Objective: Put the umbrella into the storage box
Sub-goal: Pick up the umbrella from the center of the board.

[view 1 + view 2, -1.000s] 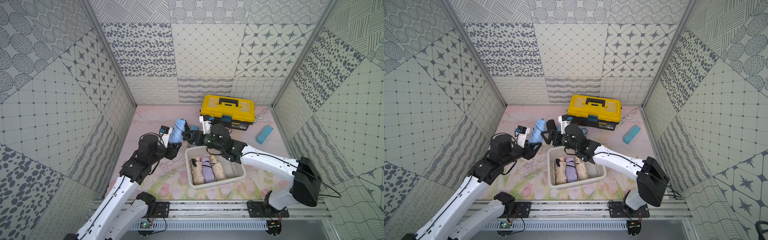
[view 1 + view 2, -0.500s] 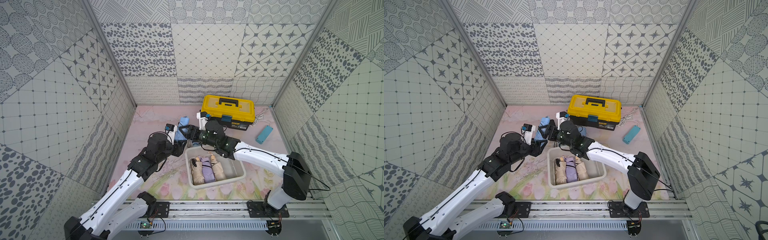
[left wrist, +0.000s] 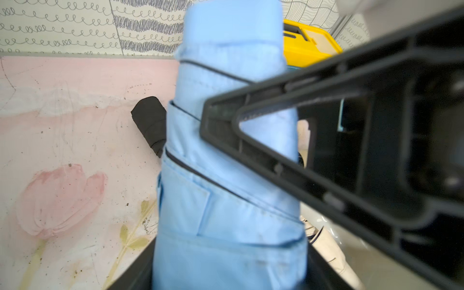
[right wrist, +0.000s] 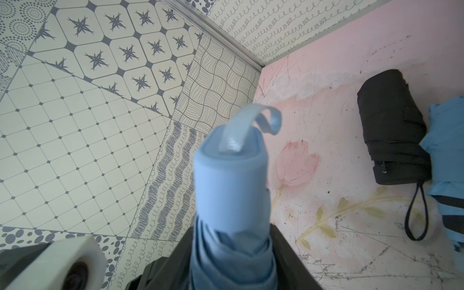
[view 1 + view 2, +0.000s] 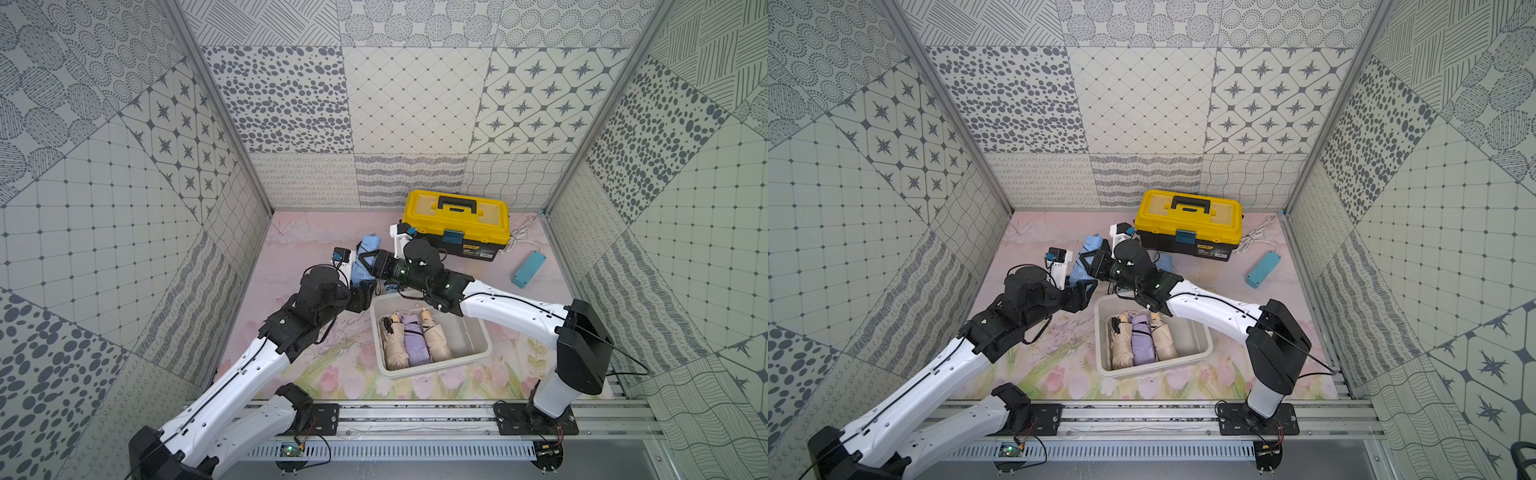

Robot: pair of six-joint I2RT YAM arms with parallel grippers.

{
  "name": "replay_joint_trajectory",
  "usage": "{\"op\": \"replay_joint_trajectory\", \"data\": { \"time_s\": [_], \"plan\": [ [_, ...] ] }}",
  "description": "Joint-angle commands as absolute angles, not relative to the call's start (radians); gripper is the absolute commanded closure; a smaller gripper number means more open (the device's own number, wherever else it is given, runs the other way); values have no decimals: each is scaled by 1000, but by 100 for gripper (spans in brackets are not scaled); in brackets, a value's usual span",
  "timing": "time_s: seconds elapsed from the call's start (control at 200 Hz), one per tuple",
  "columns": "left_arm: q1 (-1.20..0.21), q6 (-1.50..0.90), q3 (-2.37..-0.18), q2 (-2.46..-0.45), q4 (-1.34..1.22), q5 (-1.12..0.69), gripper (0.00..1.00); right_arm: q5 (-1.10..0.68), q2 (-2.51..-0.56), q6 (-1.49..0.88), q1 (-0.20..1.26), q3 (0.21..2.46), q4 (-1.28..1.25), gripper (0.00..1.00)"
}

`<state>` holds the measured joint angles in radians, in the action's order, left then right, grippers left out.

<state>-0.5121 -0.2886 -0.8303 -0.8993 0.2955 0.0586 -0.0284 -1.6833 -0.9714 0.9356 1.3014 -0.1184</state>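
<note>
A folded light blue umbrella [image 5: 370, 244] [image 5: 1092, 243] hangs upright over the floor, just behind the white storage box [image 5: 432, 370] [image 5: 1154, 370]. My right gripper [image 5: 362, 261] [image 5: 1084, 262] is closing on it near the handle end [image 4: 231, 175], jaws on both sides of the fabric. My left gripper [image 5: 364, 291] [image 5: 1084, 291] [image 3: 231, 244] sits round the umbrella's lower part [image 3: 226, 200]; whether its jaws still press is blurred. In the box lie two beige umbrellas [image 5: 394, 343] and a lilac one [image 5: 415, 343].
A yellow-lidded black toolbox [image 5: 457, 220] stands at the back, with a white cable [image 5: 521, 237] and a teal case [image 5: 528, 270] to its right. A black folded umbrella [image 4: 391, 125] [image 3: 150, 125] and another blue one [image 4: 447, 163] lie on the floor beside the toolbox.
My right gripper came over to the blue umbrella and began to close on it. The left arm carried the umbrella a little toward the box and its jaws have widened.
</note>
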Motion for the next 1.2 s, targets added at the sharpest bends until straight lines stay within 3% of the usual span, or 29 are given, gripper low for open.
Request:
{"op": "replay_joint_trajectory", "data": {
  "time_s": [0.0, 0.05, 0.085, 0.115, 0.395, 0.655, 0.855, 0.976, 1.196],
  "plan": [
    [-515, -275, -867, -889, 237, 37, 18, -6, -1689, -974, 928, 1335, -131, 55],
    [-516, -276, -866, -877, 242, 45, 13, -9, -1690, -973, 919, 1343, -125, 56],
    [-514, -285, -862, -866, 243, 52, 2, -6, -1687, -969, 912, 1350, -111, 56],
    [-514, -290, -858, -857, 243, 54, 1, -4, -1682, -963, 906, 1351, -101, 57],
    [-515, -388, -836, -750, 321, 113, 1, -40, -1580, -912, 818, 1295, -15, 68],
    [-506, -431, -826, -721, 442, 234, 1, -76, -1539, -918, 785, 1237, -35, 88],
    [-488, -423, -848, -742, 470, 213, 1, -100, -1472, -885, 776, 1219, 16, 93],
    [-474, -428, -869, -761, 486, 157, 1, -112, -1376, -836, 766, 1200, 137, 94],
    [-463, -494, -932, -819, 629, 16, 1, -131, -1200, -693, 743, 1266, 587, 95]
  ]
}}
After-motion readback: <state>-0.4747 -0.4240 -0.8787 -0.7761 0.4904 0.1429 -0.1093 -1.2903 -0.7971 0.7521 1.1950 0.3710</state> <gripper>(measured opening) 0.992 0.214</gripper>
